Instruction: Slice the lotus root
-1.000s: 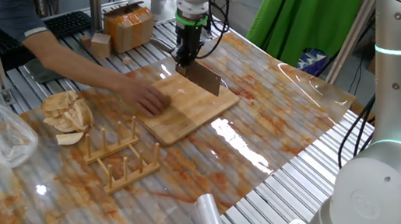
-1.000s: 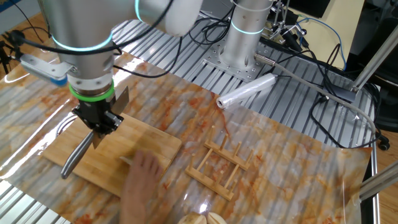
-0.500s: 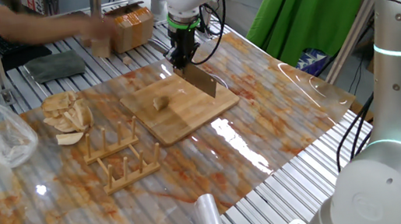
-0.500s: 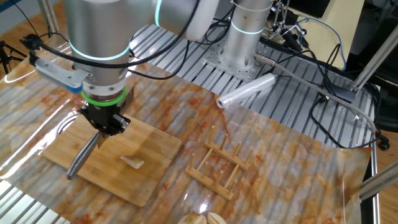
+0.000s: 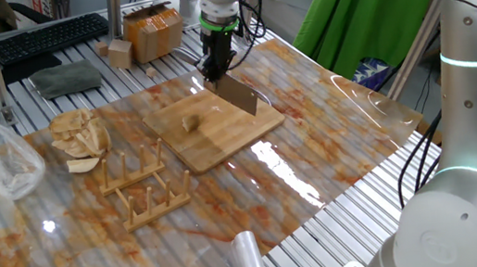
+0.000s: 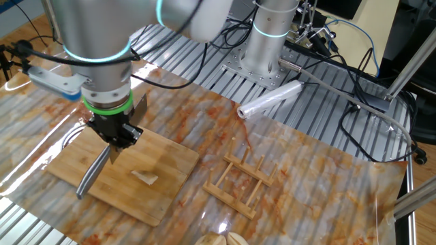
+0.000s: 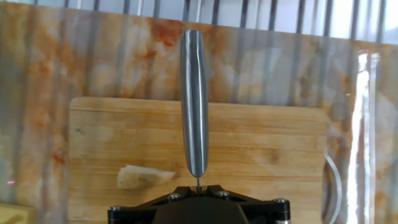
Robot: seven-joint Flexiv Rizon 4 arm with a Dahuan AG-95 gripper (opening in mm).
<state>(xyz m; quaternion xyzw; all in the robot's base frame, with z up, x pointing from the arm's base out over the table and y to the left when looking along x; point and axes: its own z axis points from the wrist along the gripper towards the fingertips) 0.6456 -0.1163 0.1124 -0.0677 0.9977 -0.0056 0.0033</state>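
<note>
Overhead, knife-clamping hand (image 6: 116, 141) beside lotus root (image 6: 144, 177)

A: What is the gripper (image 5: 219, 65) gripping?
B: A cleaver (image 5: 239, 94), hanging over the board (image 5: 215, 127).
A: And the lotus root (image 5: 188, 122)?
B: Lying on the board, left of the blade.

lotus root (image 6: 144, 177) on cutting board (image 6: 170, 153), board on worktop (image 6: 327, 177), knife (image 6: 93, 173) over board just beside the root, wooden rack (image 6: 240, 180) near board, heap of slices (image 5: 79, 135) beyond rack
</note>
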